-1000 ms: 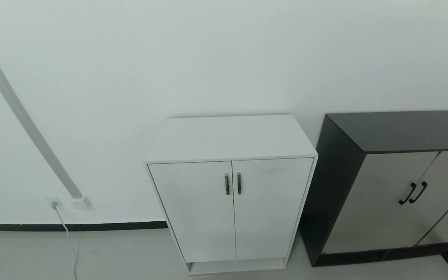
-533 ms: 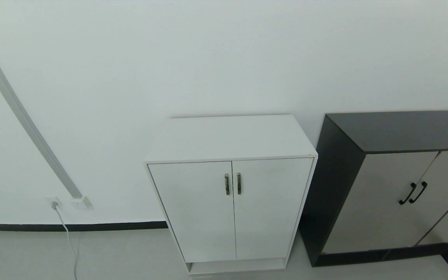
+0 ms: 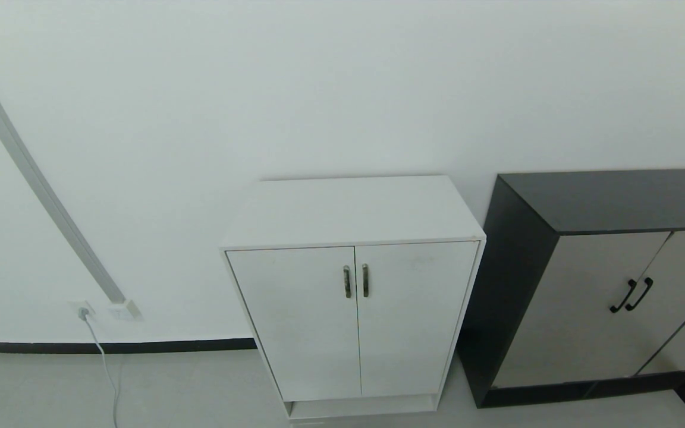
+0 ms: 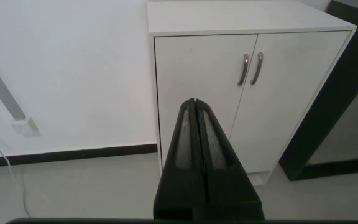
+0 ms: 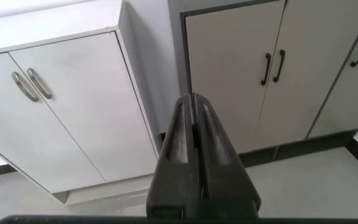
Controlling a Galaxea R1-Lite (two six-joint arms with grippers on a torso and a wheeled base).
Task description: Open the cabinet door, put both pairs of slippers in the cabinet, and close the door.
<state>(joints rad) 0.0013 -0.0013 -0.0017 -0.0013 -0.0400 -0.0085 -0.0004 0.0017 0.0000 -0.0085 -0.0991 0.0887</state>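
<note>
A white two-door cabinet (image 3: 351,309) stands against the wall with both doors closed. Two metal handles (image 3: 355,280) sit side by side at the doors' meeting edge. The left wrist view shows the same cabinet (image 4: 247,93) ahead of my left gripper (image 4: 195,102), whose fingers are pressed together with nothing between them. My right gripper (image 5: 193,98) is shut and empty too, held in front of the gap between the white cabinet (image 5: 73,112) and a darker one. Both grippers are well back from the doors.
A black cabinet (image 3: 604,279) with grey doors and black handles stands right beside the white one. A wall socket (image 3: 84,310) with a cable trailing to the floor sits low on the left. A slanted cable duct (image 3: 33,172) runs down the wall. Grey floor lies open left of the cabinet.
</note>
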